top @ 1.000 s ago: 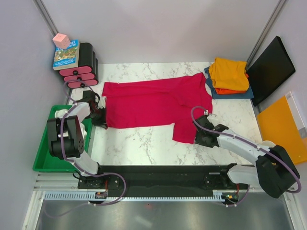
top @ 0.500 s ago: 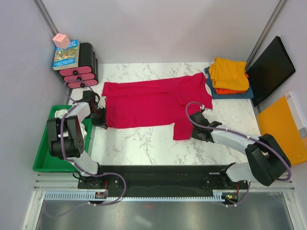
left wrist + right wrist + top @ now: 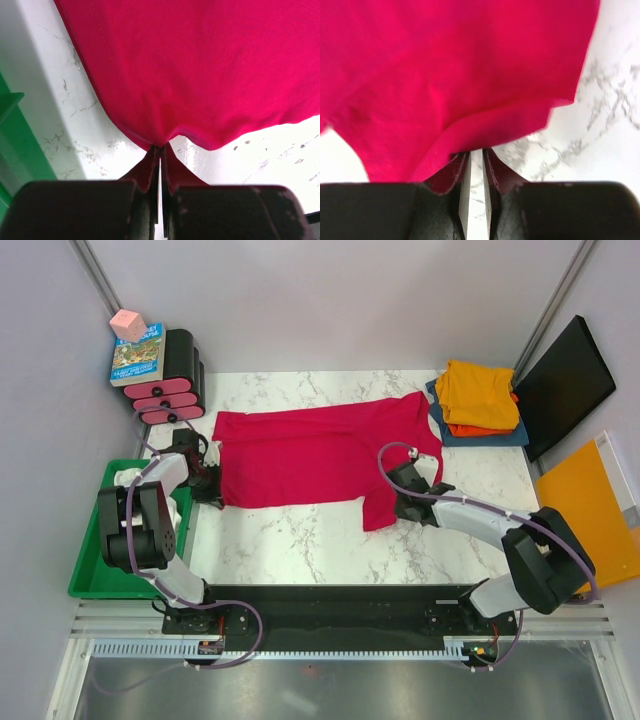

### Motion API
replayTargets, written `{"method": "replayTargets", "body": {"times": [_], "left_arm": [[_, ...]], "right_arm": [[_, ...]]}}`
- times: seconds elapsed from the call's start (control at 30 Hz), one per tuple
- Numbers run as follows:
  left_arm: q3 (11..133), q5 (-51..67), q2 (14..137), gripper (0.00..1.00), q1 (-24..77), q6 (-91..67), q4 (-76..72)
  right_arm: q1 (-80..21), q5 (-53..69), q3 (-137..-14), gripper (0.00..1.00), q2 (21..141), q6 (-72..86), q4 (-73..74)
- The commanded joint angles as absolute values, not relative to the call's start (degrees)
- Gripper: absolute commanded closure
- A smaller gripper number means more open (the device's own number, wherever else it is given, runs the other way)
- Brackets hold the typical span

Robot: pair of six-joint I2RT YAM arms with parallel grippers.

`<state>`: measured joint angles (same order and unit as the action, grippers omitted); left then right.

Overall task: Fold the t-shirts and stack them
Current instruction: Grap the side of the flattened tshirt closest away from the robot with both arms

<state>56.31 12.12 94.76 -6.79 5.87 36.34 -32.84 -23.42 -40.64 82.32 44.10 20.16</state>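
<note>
Top external view: a white marble-patterned tabletop (image 3: 300, 540) carries a crimson-red cloth t-shirt (image 3: 310, 455), spread flat across its middle. The shirt's long axis runs left to right. Its hem end points left and its collar end points right. One short sleeve juts from the right end toward the near edge of the tabletop, and the other lies at the far right corner.

Just right of the crimson shirt's collar end, almost touching it, sits a stack of folded t-shirts: a yellow-orange one (image 3: 478, 390) on top, an orange one (image 3: 470, 430) under it, and a blue one (image 3: 445, 432) at the bottom.

At the crimson shirt's near left corner is the left arm (image 3: 140, 520). In the left wrist view its jaws are closed on the hem, and the cloth gathers into a small peak where they pinch it.

The right arm (image 3: 480, 525) reaches the near sleeve at the crimson shirt's right end. In the right wrist view its jaws stand nearly together, with a thin slit of marble showing between them. The sleeve's edge lies at their tips, and I cannot tell whether the cloth is caught.
</note>
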Motion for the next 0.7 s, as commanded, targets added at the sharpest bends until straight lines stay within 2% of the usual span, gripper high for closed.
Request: {"method": "replayTargets", "body": {"times": [0.0,0.27,0.37,0.4,0.5,0.67], "left_arm": [[57.4,12.2,93.3,0.98,-7.1,7.6,36.5],[57.0,11.5,93.5,0.98,-7.0,7.8,36.2],[57.0,11.4,93.4,0.98,-7.1,8.0,36.2],[57.0,11.4,93.3,0.98,-7.1,8.1,36.2],[57.1,11.2,93.3,0.98,-7.1,8.3,36.1],[57.5,11.5,94.1,0.98,-7.1,8.1,36.0]], "right_arm": [[-33.0,-25.7,-47.3,0.78,85.3,41.1,18.0],[-33.1,-23.2,-59.3,0.76,98.1,36.6,16.6],[-33.0,-26.6,-61.7,0.71,97.5,37.0,17.5],[-33.0,-27.3,-61.8,0.65,96.5,37.0,17.5],[-33.0,-28.0,-62.6,0.57,94.0,35.6,18.2],[-32.6,-30.4,-62.1,0.52,92.6,34.2,20.3]]}}
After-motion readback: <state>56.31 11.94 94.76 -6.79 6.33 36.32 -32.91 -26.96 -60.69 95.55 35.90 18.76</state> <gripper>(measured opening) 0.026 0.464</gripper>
